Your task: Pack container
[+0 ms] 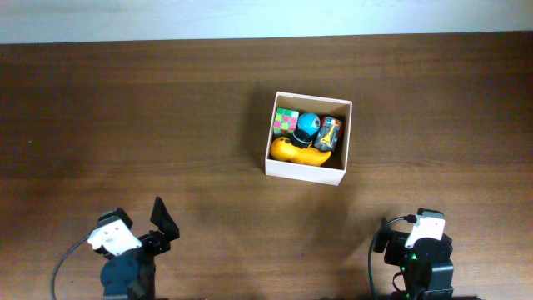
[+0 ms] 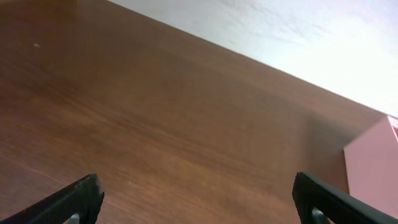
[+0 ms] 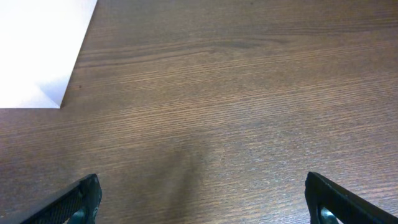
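- The left gripper [image 2: 199, 202] sits low at 7 o'clock in the overhead view, near the table's front edge. Its jaws are released and spread wide, with only wood grain between the two dark fingertips [image 2: 84, 194].
- The right gripper [image 3: 202, 202] sits at 5 o'clock, also near the front edge. Its jaws are likewise released and parted, over bare wood.
- The table [image 1: 125, 125] is dark brown wood. A broad open band of it runs between both grippers and the box's near wall.
- The container [image 1: 304, 171] stands just right of centre, about 2 o'clock from the left gripper and 11 o'clock from the right one, well apart from both. It is slightly skewed to the table's edges.
- Its white wall shows at 10 o'clock in the right wrist view and at 3 o'clock in the left wrist view.
- Inside the container:
  - a yellow toy [image 1: 298, 152] lies along the near wall
  - a puzzle cube [image 1: 285, 123] is at 10 o'clock
  - a blue round toy [image 1: 309, 125] is at 12 o'clock
  - a dark-and-orange toy [image 1: 329, 133] is at 2 o'clock
- Open wood stretches from the box to 9 and 3 o'clock.
- The table's far edge runs along 12 o'clock, with a pale surface [image 1: 250, 17] beyond it.
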Motion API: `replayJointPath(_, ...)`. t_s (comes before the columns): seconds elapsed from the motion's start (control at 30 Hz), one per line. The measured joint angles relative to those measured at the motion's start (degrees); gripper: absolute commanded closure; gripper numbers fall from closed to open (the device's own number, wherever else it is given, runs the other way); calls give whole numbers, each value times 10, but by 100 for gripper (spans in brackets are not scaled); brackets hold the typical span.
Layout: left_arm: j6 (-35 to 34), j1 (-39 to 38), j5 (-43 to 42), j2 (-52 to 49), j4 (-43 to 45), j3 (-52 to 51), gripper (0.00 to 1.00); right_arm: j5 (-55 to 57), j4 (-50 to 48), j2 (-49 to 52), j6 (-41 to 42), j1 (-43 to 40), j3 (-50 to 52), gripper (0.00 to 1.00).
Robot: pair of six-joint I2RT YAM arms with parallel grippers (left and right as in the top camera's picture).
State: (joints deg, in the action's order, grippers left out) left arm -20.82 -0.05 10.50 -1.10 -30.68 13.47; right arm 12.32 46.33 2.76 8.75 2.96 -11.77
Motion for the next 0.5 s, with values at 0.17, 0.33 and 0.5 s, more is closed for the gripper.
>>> replayJointPath(0.17,0,-12,0,0,-37,0,1,0,0,0,0,0,0,1)
replayJointPath(0.33,0,-12,0,0,-80,0,1,0,0,0,0,0,0,1)
replayJointPath(0.5,0,-12,0,0,-125,0,1,0,0,0,0,0,0,1)
